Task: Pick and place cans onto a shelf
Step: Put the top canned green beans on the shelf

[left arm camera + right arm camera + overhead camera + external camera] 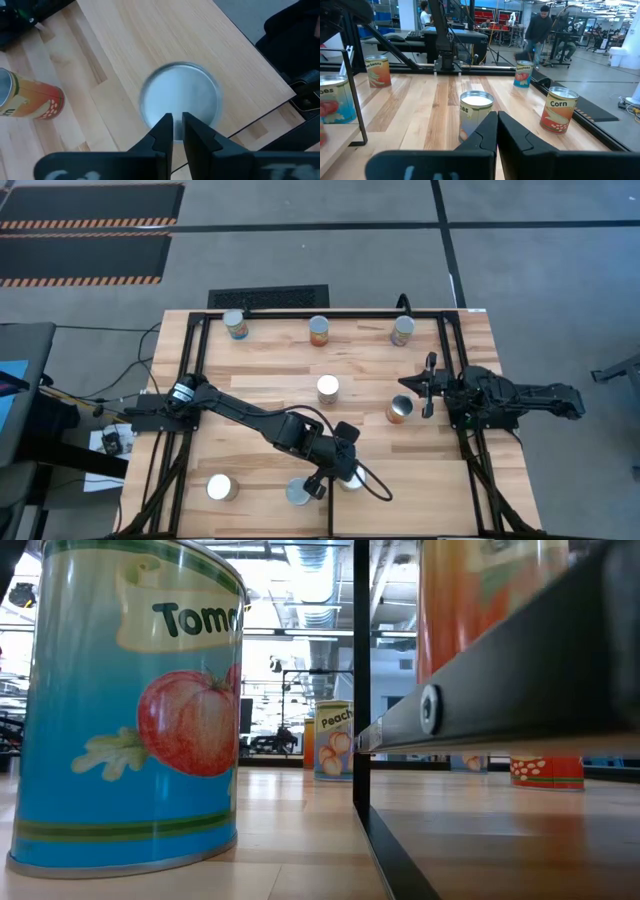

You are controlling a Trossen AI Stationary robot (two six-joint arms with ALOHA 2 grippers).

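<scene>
Cans (328,388) sit scattered over the wooden table (270,375); left gripper (338,472), fingers closed and empty, hovers over one can (180,97), likely aligning; right gripper (428,385) closed, waiting at table's edge.

1. Tomato can (125,710): blue label, red tomato picture, cream banner with dark lettering, green stripes.
2. Peach can (334,740): green-and-cream label with pale orange fruit.
3. Corn can (559,109): tan label, dark lettering, red-orange patch.
4. Can below my left gripper (173,131): plain silver-white top (180,95).
5. Upright can (30,97): orange-red label, white dots.
6. Table (270,375): light wood in pale strips; black frame tubing (330,314).
7. My arms: dark throughout.
8. Floor (300,220): grey, with orange-and-black striped mats (85,222).
</scene>
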